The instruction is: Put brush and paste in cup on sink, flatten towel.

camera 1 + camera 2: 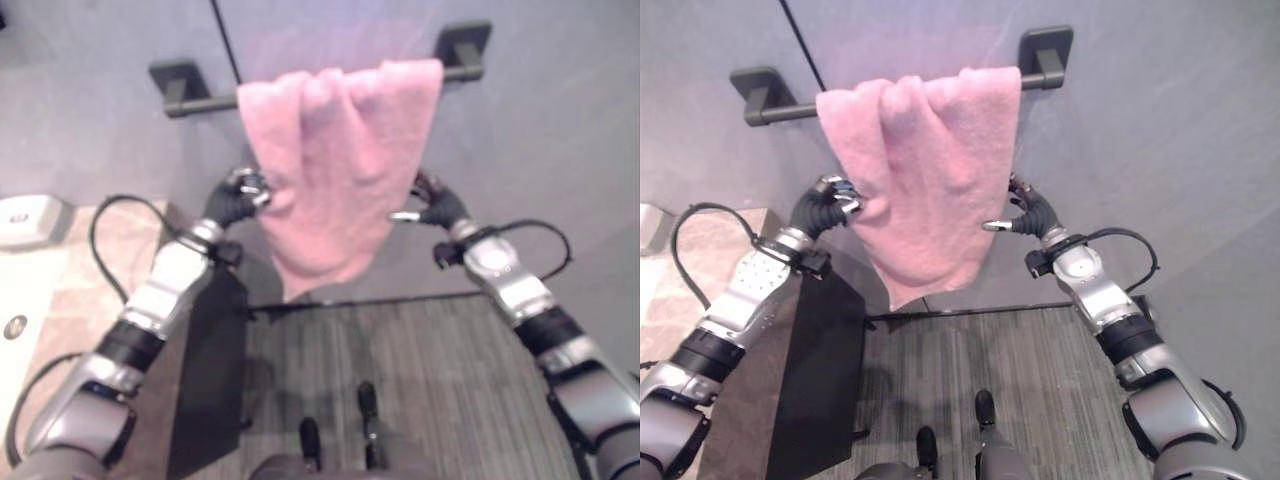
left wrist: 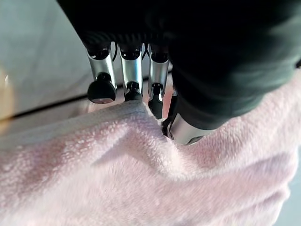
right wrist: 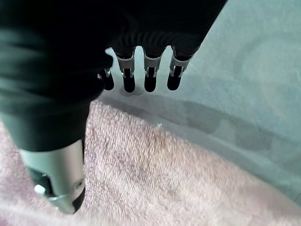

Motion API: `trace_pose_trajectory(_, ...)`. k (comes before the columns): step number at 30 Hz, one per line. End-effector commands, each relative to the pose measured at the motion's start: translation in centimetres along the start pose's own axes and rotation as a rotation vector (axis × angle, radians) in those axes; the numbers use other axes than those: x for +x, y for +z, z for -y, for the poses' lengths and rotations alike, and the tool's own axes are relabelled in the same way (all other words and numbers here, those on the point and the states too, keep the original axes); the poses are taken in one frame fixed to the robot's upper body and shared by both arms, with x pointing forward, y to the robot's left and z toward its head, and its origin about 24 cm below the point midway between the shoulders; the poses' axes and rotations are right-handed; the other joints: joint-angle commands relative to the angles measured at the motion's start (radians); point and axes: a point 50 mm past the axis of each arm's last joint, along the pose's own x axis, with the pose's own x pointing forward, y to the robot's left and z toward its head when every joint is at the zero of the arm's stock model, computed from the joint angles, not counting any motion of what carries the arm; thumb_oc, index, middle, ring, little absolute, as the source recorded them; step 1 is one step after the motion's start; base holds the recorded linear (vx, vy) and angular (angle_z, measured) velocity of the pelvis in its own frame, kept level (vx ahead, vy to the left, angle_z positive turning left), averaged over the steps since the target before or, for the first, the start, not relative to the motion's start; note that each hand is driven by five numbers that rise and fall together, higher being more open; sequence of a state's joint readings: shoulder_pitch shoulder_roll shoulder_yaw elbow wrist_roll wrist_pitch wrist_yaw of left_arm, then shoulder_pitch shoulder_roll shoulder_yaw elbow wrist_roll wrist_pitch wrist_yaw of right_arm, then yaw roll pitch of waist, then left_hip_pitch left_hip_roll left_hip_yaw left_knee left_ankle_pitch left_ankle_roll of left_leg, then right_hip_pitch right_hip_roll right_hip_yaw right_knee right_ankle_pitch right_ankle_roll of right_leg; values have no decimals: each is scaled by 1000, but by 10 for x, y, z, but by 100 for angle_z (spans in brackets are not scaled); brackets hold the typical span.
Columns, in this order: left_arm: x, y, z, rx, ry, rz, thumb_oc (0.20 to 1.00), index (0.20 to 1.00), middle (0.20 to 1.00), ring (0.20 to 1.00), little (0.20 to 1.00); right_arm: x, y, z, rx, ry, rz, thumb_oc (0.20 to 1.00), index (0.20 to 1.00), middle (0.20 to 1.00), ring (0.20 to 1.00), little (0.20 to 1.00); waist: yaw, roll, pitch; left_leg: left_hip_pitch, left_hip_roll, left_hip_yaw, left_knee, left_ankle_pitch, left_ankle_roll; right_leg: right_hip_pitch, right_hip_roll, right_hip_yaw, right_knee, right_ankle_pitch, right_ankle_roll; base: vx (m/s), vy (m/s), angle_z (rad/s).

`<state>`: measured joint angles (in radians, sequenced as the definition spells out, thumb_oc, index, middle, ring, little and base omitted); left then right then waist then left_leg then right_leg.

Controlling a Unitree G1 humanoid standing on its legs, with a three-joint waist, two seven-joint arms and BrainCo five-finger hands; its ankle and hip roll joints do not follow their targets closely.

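A pink towel [image 1: 340,170] hangs bunched in folds over a black wall bar [image 1: 200,103], covering its middle and right part. My left hand [image 1: 232,203] is at the towel's left edge, about halfway down. In the left wrist view its fingers [image 2: 131,75] curl onto the cloth [image 2: 141,179] and the thumb presses in, pinching a ridge of it. My right hand [image 1: 440,208] is at the towel's right edge. There its fingers [image 3: 150,75] stretch straight over the grey wall past the cloth [image 3: 164,188], and the thumb [image 3: 56,174] lies apart over the towel.
A sink counter [image 1: 20,290] with a white object [image 1: 25,218] lies at the far left. A black panel [image 1: 210,370] stands below my left arm. Grey plank floor [image 1: 420,370] runs under the towel, and the grey wall is close behind both hands.
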<state>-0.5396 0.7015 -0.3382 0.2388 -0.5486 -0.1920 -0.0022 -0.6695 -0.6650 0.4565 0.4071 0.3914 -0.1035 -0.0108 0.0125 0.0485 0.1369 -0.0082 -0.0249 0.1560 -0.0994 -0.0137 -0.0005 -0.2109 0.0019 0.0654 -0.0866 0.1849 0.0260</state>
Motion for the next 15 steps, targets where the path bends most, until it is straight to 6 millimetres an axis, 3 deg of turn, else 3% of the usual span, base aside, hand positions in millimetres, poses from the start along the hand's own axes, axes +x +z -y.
trace_pose_trajectory(1,-8,16,-24,62,89,91,200,200,200,200,200,7,27,9,22,-49,131,1000,1000,1000,1000,1000,31,-15,-32,-16,-18,-50,27,-30,15,88,-23,-17,-1,-133,63,0,0,0)
trace_pose_trajectory(2,-12,11,-26,52,95,71,200,200,200,200,200,5,26,10,30,-53,129,1000,1000,1000,1000,1000,34,-17,-34,-20,-20,-48,28,-26,15,83,-23,-15,-1,-128,62,0,0,0)
trace_pose_trajectory(4,-15,22,-34,157,83,97,200,200,200,200,200,3,22,11,26,-53,115,1000,1000,1000,1000,1000,38,-20,-36,-18,-20,-49,29,-27,15,87,-23,-19,-1,-129,63,-40,9,1)
trace_pose_trajectory(6,-22,8,-37,47,147,65,200,200,200,200,200,1,17,10,42,-57,103,1000,1000,1000,1000,1000,38,-22,-37,-19,-20,-51,30,-26,15,88,-24,-22,-1,-129,61,-21,1,0)
trace_pose_trajectory(10,-23,18,-41,152,123,81,200,200,200,200,200,-2,14,11,40,-53,93,1000,1000,1000,1000,1000,37,-23,-37,-11,-19,-56,27,-30,14,97,-24,-27,-1,-134,62,-16,3,3)
trace_pose_trajectory(13,-23,10,-36,139,104,48,200,200,200,200,200,-3,11,8,46,-47,82,1000,1000,1000,1000,1000,36,-23,-37,-12,-19,-56,28,-29,15,96,-24,-28,-1,-132,61,-37,5,2)
trace_pose_trajectory(14,-22,14,-34,182,72,56,495,495,495,495,495,-2,11,8,45,-42,82,1000,1000,1000,1000,1000,36,-23,-37,-11,-19,-56,27,-29,15,97,-24,-28,-1,-131,61,-46,0,0)
trace_pose_trajectory(15,-20,13,-29,163,63,59,1000,1000,1000,1000,1000,-2,10,6,42,-34,77,1000,1000,1000,1000,1000,35,-25,-39,-9,-18,-57,27,-28,16,98,-25,-27,-1,-130,61,-47,-5,1)
